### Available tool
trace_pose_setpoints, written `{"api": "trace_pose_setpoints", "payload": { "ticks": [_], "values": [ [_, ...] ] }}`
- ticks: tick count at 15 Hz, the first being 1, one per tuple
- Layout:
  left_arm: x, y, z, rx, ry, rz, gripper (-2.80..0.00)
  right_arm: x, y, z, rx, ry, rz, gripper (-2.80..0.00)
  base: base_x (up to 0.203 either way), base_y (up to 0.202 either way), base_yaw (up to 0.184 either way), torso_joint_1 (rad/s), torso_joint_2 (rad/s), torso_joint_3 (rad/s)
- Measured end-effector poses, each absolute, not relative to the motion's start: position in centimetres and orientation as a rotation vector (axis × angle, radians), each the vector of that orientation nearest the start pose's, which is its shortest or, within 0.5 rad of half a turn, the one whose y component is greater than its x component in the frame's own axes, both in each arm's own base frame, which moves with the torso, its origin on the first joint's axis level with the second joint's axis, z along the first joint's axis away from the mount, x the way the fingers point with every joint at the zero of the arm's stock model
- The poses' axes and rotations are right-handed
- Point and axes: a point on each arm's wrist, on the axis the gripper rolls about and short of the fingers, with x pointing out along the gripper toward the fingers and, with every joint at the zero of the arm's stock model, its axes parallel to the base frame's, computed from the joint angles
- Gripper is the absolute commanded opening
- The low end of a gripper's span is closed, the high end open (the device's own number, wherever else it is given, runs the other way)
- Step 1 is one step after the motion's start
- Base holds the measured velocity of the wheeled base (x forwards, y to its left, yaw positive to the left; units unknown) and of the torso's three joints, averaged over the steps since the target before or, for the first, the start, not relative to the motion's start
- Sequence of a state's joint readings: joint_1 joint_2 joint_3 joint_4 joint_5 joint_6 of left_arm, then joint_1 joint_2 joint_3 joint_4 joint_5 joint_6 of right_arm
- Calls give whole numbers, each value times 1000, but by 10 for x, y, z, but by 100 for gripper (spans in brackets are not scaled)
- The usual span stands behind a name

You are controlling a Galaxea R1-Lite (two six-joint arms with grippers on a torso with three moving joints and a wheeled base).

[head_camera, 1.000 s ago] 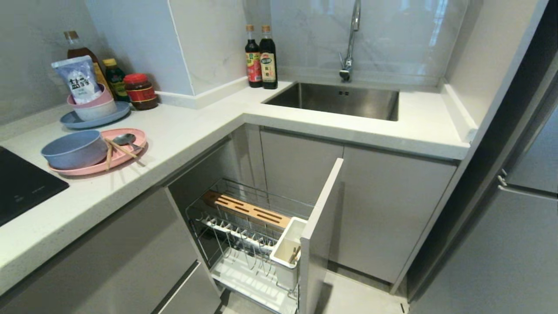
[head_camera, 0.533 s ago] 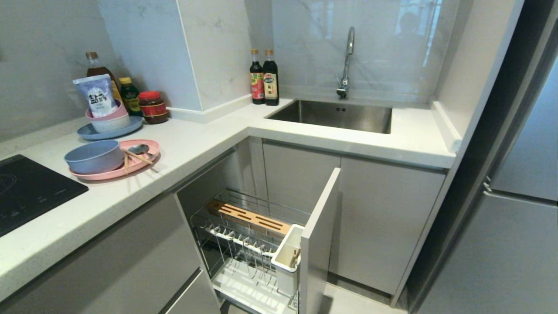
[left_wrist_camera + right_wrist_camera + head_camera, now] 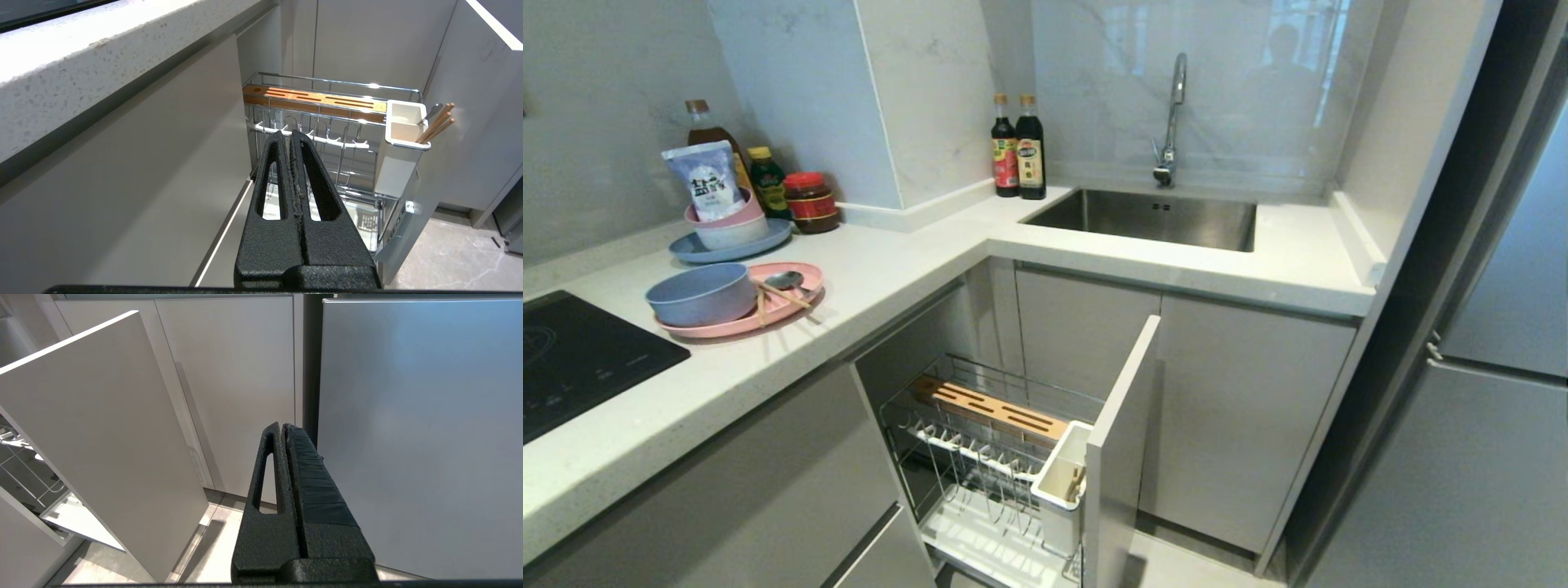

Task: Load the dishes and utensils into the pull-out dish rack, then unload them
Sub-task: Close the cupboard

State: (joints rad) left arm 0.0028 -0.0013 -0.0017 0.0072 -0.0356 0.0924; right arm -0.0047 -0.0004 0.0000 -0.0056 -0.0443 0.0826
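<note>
So the pull-out dish rack (image 3: 992, 457), chrome wire with a slotted light wood strip, is slid out of the cabinet at about 6 o'clock in the head view, its flat pale front panel (image 3: 1119, 441) on the right side. The white plastic utensil box (image 3: 402, 139) sits at the front corner against that panel, with wooden sticks poking out of it; the plate prongs look bare.

Up on the white speckled countertop (image 3: 882, 269) at around 9 o'clock, the large round matte pink plate (image 3: 739, 314) holds the smaller periwinkle-blue bowl (image 3: 701, 294), with the light wooden chopsticks (image 3: 772, 296) and the slim silver metal spoon (image 3: 786, 281) lying just beside the bowl on the plate.

The left gripper (image 3: 291, 136) hangs low facing the rack, jaws pressed together, nothing in them. The right gripper (image 3: 282, 428) is parked facing the cabinet fronts, jaws also pressed together and empty.
</note>
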Motion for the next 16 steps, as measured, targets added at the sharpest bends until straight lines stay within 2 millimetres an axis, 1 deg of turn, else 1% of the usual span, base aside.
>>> {"api": "trace_pose_setpoints", "payload": {
  "ticks": [2, 3, 4, 5, 6, 10, 11, 12, 13, 14, 15, 16],
  "values": [
    [-24, -1, 81, 93, -24, -37, -280, -23, -1, 76, 83, -8, -49, -280, 0, 0, 0, 0, 0, 0],
    [-27, -1, 90, 93, -55, -35, -280, -23, -1, 76, 83, -8, -49, -280, 0, 0, 0, 0, 0, 0],
    [-33, -1, 105, 94, -108, -30, -280, -23, -1, 76, 83, -8, -49, -280, 0, 0, 0, 0, 0, 0],
    [-42, -1, 125, 97, -168, -25, -280, -23, -1, 76, 83, -8, -49, -280, 0, 0, 0, 0, 0, 0],
    [-55, -1, 147, 98, -236, -19, -280, -23, -1, 76, 83, -8, -49, -280, 0, 0, 0, 0, 0, 0],
    [-122, -1, 238, 99, -414, 5, -280, -23, -1, 76, 83, -8, -49, -280, 0, 0, 0, 0, 0, 0],
    [-132, -1, 260, 97, -427, 8, -280, -23, -1, 76, 83, -8, -49, -280, 0, 0, 0, 0, 0, 0],
    [-135, -1, 285, 94, -420, 9, -280, -23, -1, 76, 82, -8, -49, -280, 0, 0, 0, 0, 0, 0],
    [-133, 0, 309, 82, -414, 7, -280, -23, -1, 76, 83, -8, -49, -280, 0, 0, 0, 0, 0, 0],
    [-126, 0, 333, 59, -405, 0, -280, -23, -1, 76, 83, -8, -49, -280, 0, 0, 0, 0, 0, 0],
    [-113, 1, 356, 25, -392, -13, -280, -23, -1, 76, 83, -8, -49, -280, 0, 0, 0, 0, 0, 0],
    [-94, 1, 379, -20, -373, -33, -280, -23, -1, 76, 83, -8, -49, -280, 0, 0, 0, 0, 0, 0]
  ]
}}
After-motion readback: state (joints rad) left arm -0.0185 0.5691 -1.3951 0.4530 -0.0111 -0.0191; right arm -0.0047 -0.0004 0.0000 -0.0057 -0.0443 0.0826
